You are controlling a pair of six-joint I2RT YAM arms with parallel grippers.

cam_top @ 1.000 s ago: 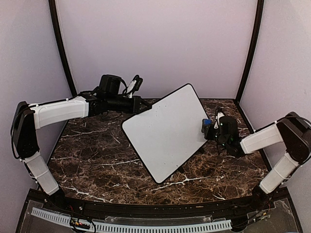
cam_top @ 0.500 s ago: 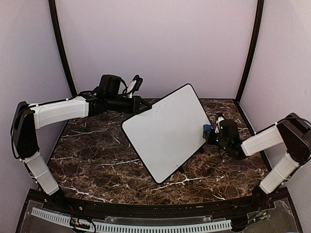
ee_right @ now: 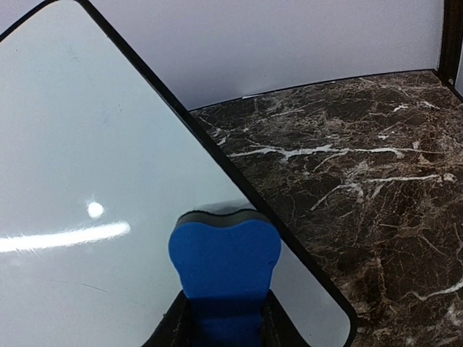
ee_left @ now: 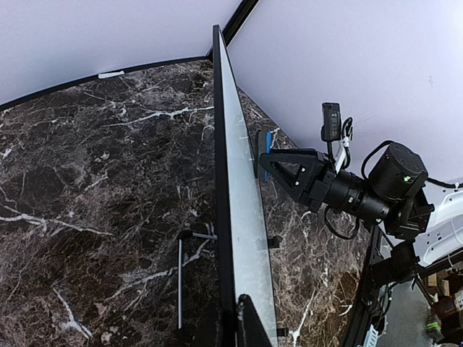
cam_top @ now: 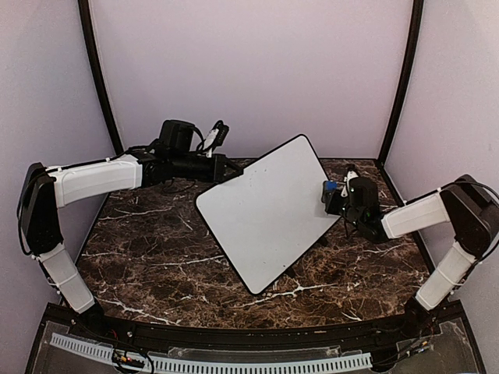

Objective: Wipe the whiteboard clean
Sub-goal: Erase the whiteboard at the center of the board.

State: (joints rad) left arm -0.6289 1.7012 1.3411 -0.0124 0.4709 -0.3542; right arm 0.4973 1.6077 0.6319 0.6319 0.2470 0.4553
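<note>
Now we see the whiteboard (cam_top: pixel 269 214) standing tilted mid-table, plain white face up, its far-left edge pinched tight in the left gripper (cam_top: pixel 232 171). Near its right edge the right gripper (cam_top: pixel 334 196) clamps a blue eraser (cam_top: pixel 332 188) against the face, just inside the black frame. Open marble table (cam_top: pixel 140 249) lies left and near.

blank whiteboard (cam_top: pixel 269 214) tilted over dark marble table (cam_top: pixel 148 257)
</note>
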